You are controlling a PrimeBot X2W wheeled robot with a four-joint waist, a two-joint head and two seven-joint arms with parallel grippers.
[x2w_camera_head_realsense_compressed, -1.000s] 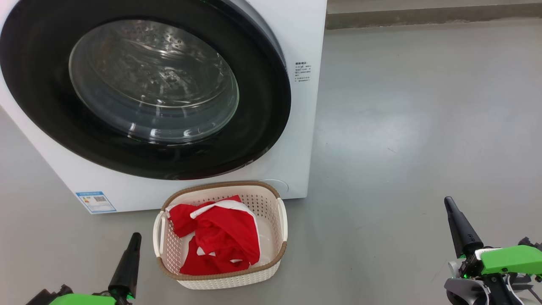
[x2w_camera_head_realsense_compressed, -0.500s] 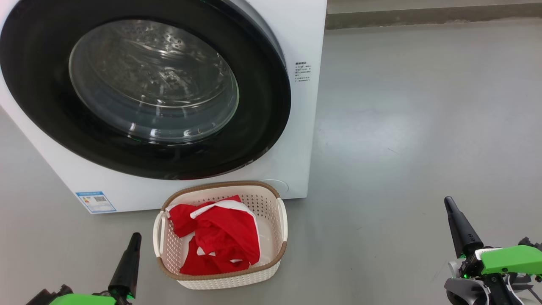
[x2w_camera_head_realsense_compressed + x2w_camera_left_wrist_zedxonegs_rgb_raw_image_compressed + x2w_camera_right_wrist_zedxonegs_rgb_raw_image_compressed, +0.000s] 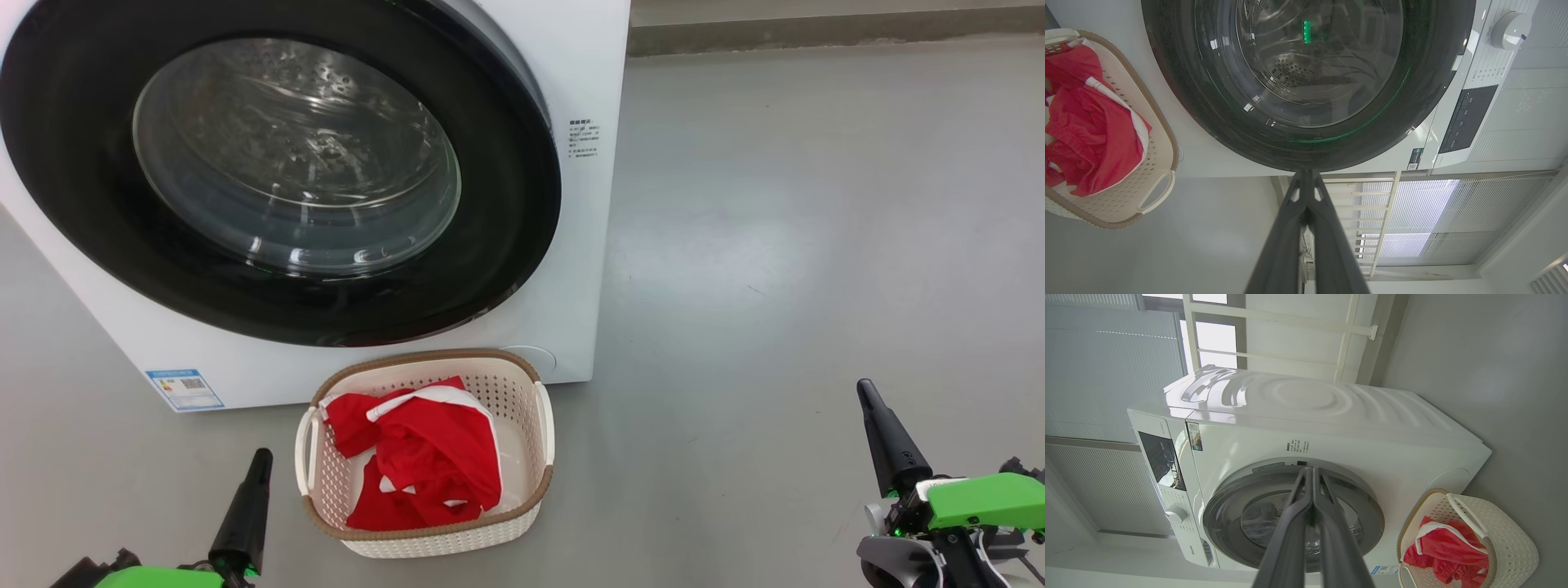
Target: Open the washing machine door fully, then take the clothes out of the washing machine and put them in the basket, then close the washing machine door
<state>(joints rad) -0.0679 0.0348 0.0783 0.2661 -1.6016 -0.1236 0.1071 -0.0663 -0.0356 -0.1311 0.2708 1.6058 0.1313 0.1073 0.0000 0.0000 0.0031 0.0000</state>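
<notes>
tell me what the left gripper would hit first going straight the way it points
Probably the door, at its black rim: the shut left gripper lines up with the rim's edge. Depth is unclear; it might catch the washer beside it.

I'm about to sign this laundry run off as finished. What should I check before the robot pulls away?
1. Washing machine door flush against the washing machine: ok.
2. Door latch caught: cannot tell.
3. Clothes lying in the basket: ok.
4. No red fabric seen through the door glass: ok.
5. Left pincer shut, empty, apart from the basket: ok.
6. Right pincer shut, empty, over bare floor: ok.
</notes>
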